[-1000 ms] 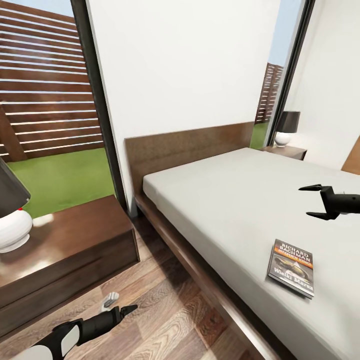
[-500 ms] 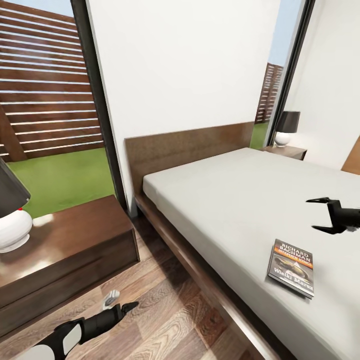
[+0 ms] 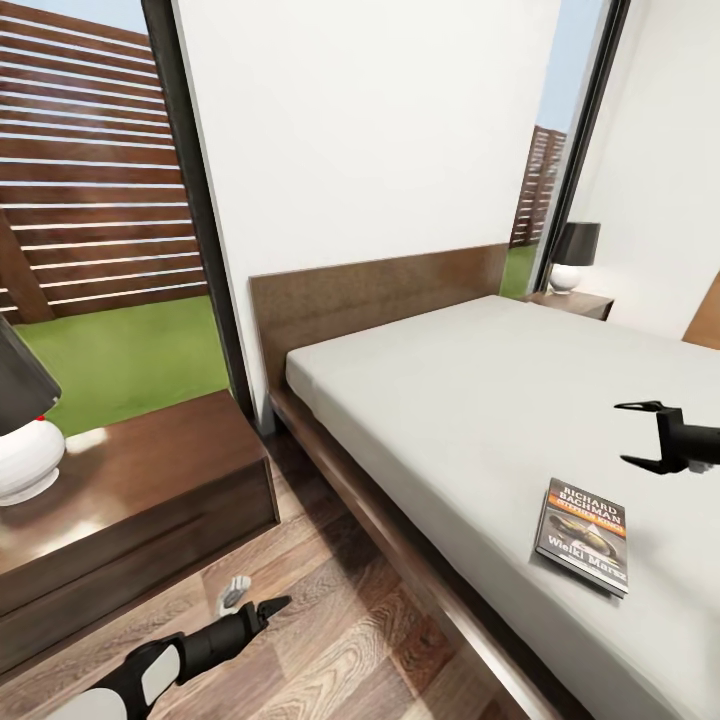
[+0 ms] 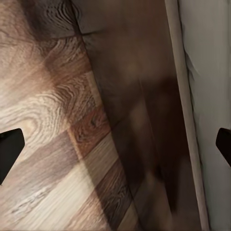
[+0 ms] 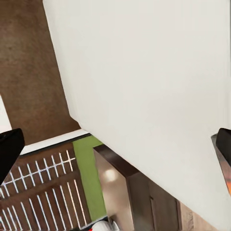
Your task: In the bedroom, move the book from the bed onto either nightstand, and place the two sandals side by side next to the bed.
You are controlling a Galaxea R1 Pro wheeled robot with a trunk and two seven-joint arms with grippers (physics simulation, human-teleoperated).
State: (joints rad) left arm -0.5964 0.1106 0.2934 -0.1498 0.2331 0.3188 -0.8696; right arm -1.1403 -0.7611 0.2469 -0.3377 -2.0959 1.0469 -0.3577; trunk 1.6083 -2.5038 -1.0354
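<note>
The book (image 3: 585,535), a dark paperback with white lettering, lies flat on the bed's grey mattress (image 3: 450,400) close to its near side edge. My right gripper (image 3: 622,434) hovers open above the mattress, just beyond and to the right of the book, with nothing between its fingers. My left gripper (image 3: 260,598) hangs low over the wood floor (image 4: 48,120) beside the bed frame (image 4: 139,120), open and empty. One nightstand (image 3: 130,480) stands left of the bed, another (image 3: 570,300) at the far side. The two sandals are out of view.
A white lamp (image 3: 25,455) with a dark shade sits on the near nightstand's left part, and a similar lamp (image 3: 572,255) stands on the far one. Tall dark-framed windows flank the headboard (image 3: 380,290). A strip of floor runs between nightstand and bed.
My right gripper has drifted a little right and lower over the mattress. My left gripper has edged slightly forward along the floor. The book has not moved.
</note>
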